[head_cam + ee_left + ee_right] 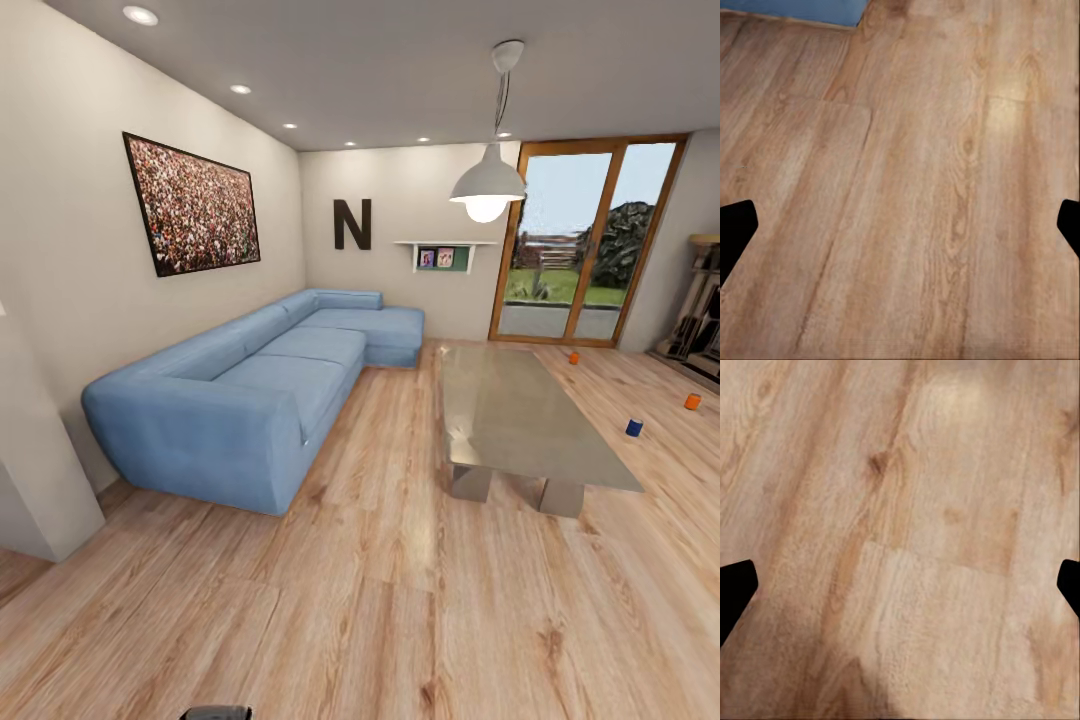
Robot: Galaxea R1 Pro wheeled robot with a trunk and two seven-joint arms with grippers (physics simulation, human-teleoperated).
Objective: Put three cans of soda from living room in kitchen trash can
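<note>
Three soda cans stand on the living room's wood floor, right of the glass-topped low table (520, 415): an orange can (574, 357) far back near the glass doors, a second orange can (692, 401) at the right, and a dark blue can (634, 427) nearest the table. My left gripper (900, 225) hangs open over bare floorboards, its black fingertips (735, 232) at the frame's edges. My right gripper (900, 585) is open too, fingertips (735, 589) wide apart over bare floor. The trash can and kitchen are out of view.
A long blue corner sofa (250, 390) runs along the left wall. A pale wall corner (40, 470) juts out at the near left. A pendant lamp (487, 185) hangs above the table. Wood-framed glass doors (585, 245) close the back; a fireplace edge (700, 310) is far right.
</note>
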